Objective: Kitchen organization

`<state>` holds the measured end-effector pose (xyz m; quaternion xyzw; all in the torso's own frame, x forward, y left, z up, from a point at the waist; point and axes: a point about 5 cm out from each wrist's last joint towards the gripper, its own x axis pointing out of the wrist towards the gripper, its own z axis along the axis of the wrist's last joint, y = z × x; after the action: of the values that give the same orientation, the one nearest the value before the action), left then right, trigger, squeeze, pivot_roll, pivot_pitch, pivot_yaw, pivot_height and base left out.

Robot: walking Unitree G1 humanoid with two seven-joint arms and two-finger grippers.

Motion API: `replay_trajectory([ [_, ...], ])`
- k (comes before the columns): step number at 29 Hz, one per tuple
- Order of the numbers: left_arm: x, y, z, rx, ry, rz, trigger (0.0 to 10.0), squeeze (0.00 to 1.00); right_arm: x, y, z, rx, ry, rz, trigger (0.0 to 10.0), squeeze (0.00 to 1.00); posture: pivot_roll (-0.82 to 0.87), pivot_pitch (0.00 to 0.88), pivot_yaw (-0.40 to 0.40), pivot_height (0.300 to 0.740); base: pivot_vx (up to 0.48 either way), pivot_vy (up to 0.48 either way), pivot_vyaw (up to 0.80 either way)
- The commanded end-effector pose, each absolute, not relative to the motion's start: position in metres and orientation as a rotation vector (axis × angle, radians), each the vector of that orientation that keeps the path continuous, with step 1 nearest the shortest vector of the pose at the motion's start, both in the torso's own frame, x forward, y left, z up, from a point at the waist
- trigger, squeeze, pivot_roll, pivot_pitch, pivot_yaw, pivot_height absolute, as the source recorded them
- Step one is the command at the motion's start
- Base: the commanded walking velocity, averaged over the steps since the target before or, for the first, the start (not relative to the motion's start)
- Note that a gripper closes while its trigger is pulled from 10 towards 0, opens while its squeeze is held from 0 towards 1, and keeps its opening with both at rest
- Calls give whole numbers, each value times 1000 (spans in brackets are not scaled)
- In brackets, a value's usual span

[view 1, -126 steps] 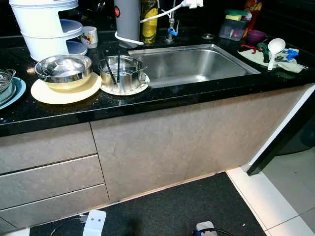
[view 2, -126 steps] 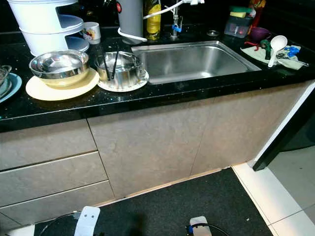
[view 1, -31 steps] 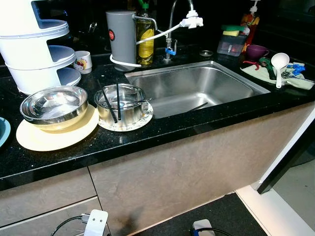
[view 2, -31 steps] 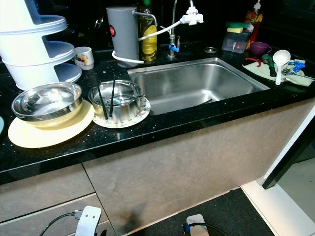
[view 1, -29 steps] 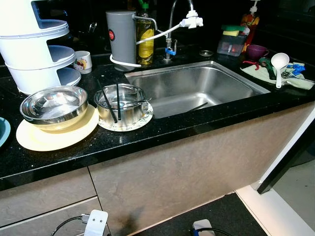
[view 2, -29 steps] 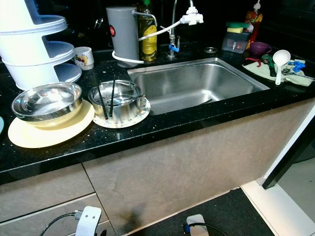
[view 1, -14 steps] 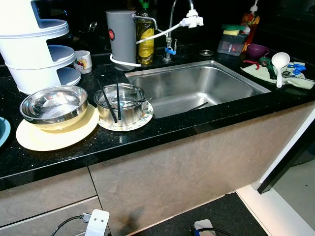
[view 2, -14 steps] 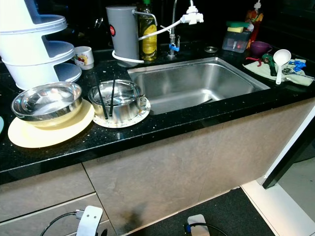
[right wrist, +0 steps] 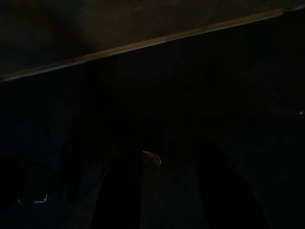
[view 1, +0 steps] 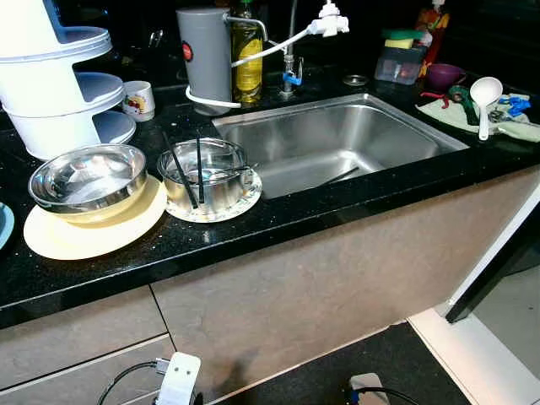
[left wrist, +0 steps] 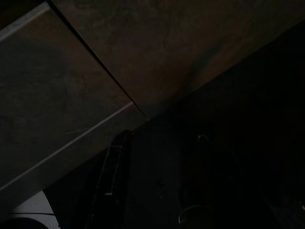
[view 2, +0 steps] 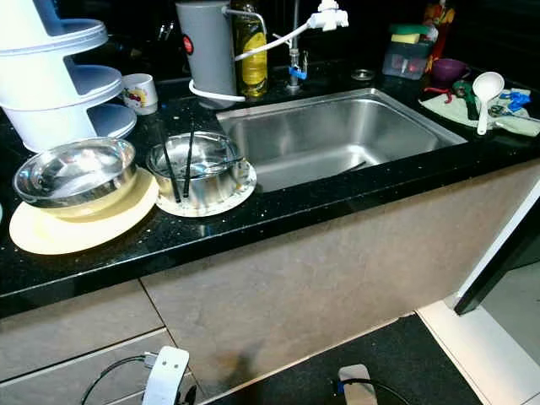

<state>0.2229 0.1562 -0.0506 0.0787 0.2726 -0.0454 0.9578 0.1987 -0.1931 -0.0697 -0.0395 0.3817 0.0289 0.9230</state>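
Note:
On the black counter a steel bowl (view 1: 87,175) rests on a pale yellow plate (view 1: 51,240). Beside it a smaller steel bowl (view 1: 207,173) holds two black chopsticks (view 1: 200,169) and stands on a patterned plate (view 1: 245,201). To their right lies the steel sink (view 1: 337,139), with a thin utensil on its bottom. Both arms hang idle; the dark left wrist view shows the cabinet front (left wrist: 71,95) and the right wrist view a pale strip (right wrist: 143,45) above dark floor.
A white tiered rack (view 1: 59,84), mug (view 1: 137,99), grey canister (view 1: 205,51) and oil bottle (view 1: 246,51) line the back. A white ladle (view 1: 487,93), purple bowl (view 1: 445,74) and cloth (view 1: 472,114) lie right of the sink. Drawers (view 1: 76,337) sit below left.
The whole picture has shifted a little, as the camera came closer and looked further down. Nothing on the counter has moved.

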Motion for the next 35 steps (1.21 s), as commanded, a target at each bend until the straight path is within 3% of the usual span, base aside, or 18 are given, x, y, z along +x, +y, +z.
replay_trajectory([
  [1,222,160,-53,148,579,-80,10000,0,195,-196,-71,-46,790,24,10000,0,-140,136,-7,740,0,0,0],
  [14,229,172,-49,196,596,-42,10000,0,221,-180,-60,-9,749,47,10000,0,-87,131,-61,740,0,0,0],
  [26,249,210,-28,67,506,131,10000,0,232,-155,-56,106,739,62,10000,0,-14,141,-35,740,0,0,0],
  [35,248,209,-23,-6,443,115,10000,0,233,-142,-55,149,729,127,10000,0,-23,138,-56,740,0,0,0],
])
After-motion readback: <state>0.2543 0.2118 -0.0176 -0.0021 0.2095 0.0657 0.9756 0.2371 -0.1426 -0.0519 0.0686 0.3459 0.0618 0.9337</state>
